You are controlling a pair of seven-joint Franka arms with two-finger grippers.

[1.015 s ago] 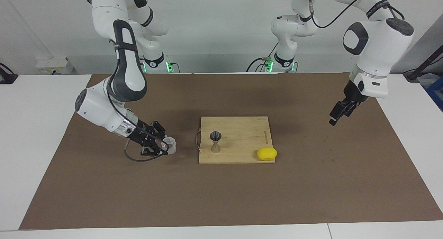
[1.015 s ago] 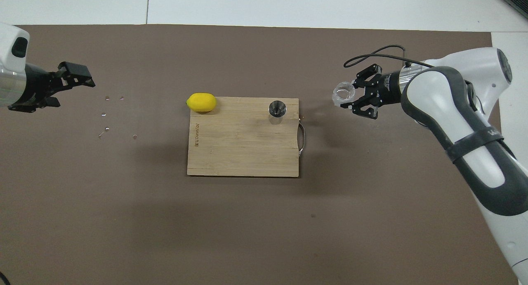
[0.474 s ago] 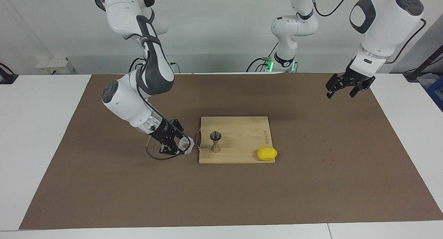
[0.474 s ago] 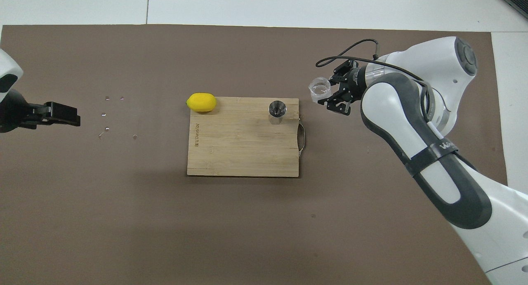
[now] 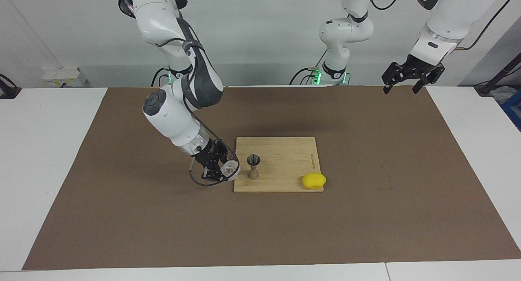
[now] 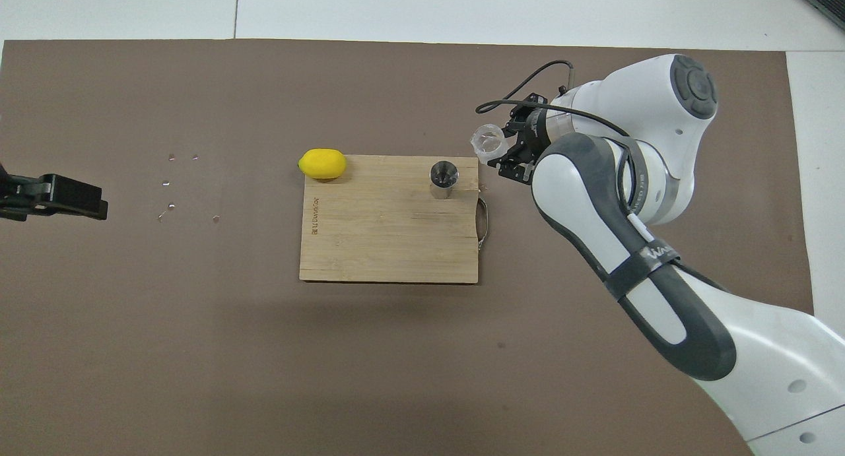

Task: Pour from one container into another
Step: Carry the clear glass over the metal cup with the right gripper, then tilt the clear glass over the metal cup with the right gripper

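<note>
The clear cup [image 5: 230,167] is in my right gripper [image 5: 226,171], which is shut on it and holds it low over the handle edge of the cutting board [image 5: 285,151], close beside the jigger. The metal jigger [image 5: 254,166] stands upright on the board. In the overhead view the cup [image 6: 487,140] sits just off the board's corner, a short way from the jigger [image 6: 443,177], with the right gripper [image 6: 503,154] at it. My left gripper [image 5: 400,87] is open and empty, raised over the mat near the left arm's end; it also shows in the overhead view [image 6: 79,198].
A yellow lemon-like object [image 5: 314,180] lies at the board's corner farthest from the robots, toward the left arm's end [image 6: 322,163]. The board has a metal handle [image 6: 485,225]. Several small shiny specks [image 6: 170,182] lie on the brown mat [image 6: 396,350].
My right gripper has carried the cup from the mat toward the board, up to the jigger's side. My left gripper has risen and drawn back toward the robots.
</note>
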